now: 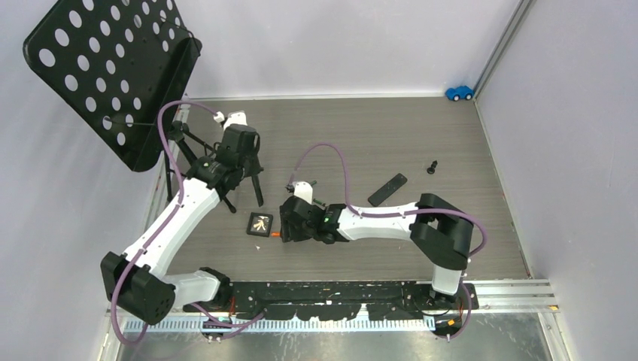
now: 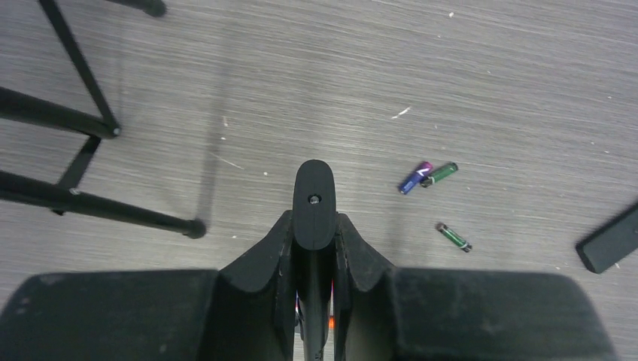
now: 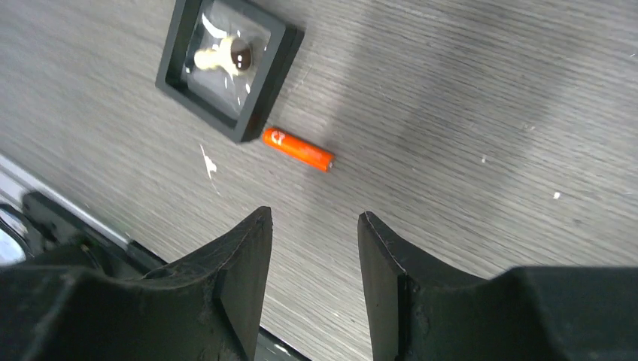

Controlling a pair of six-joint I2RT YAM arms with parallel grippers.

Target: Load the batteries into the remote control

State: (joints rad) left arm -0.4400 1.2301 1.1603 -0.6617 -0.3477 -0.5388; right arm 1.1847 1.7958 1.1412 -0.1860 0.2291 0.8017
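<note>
L tool (image 2: 314,222): clamped on thin black object (image 2: 313,180).
R tool (image 3: 314,218): partly open, empty, near orange battery (image 3: 298,149) on tabletop (image 3: 466,90).

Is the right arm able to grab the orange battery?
Probably yes. The right end effector hangs open near the orange battery with bare table between; the black frame beside it might crowd one finger.
</note>
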